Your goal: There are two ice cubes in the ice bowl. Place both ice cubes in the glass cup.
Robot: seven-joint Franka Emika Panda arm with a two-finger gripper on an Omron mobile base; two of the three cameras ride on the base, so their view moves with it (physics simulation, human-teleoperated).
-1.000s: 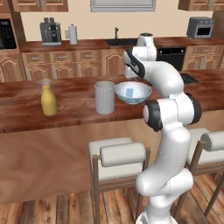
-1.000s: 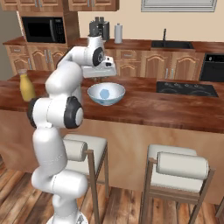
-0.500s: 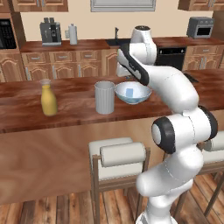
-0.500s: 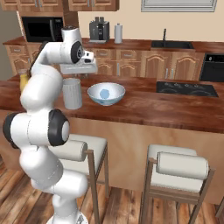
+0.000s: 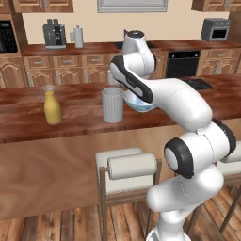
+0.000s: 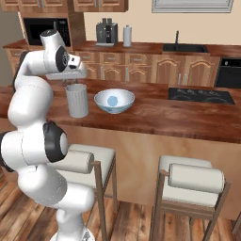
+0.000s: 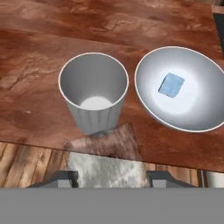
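The glass cup point(image 7: 93, 94) stands upright on the wooden counter, and nothing shows on its pale bottom. Just to its right is the ice bowl point(image 7: 192, 113) with one pale blue ice cube point(image 7: 171, 84) lying near its middle. My gripper point(image 7: 112, 177) hovers above the cup's near rim, shut on the other ice cube point(image 7: 105, 166), a blurred translucent block between the fingertips. From the right base view, the gripper point(image 6: 71, 82) hangs straight over the cup point(image 6: 76, 100), with the bowl point(image 6: 114, 107) beside it. In the left base view my arm hides part of the bowl point(image 5: 141, 106) behind the cup point(image 5: 113, 104).
A yellow bottle point(image 5: 52, 106) stands on the counter well left of the cup. A black cooktop point(image 6: 200, 95) lies at the counter's right end. Two padded stools point(image 6: 193, 181) stand in front of the counter, by my base.
My arm has swung left from over the bowl to over the cup, carrying one ice cube. The bowl, cup and bottle have stayed put.
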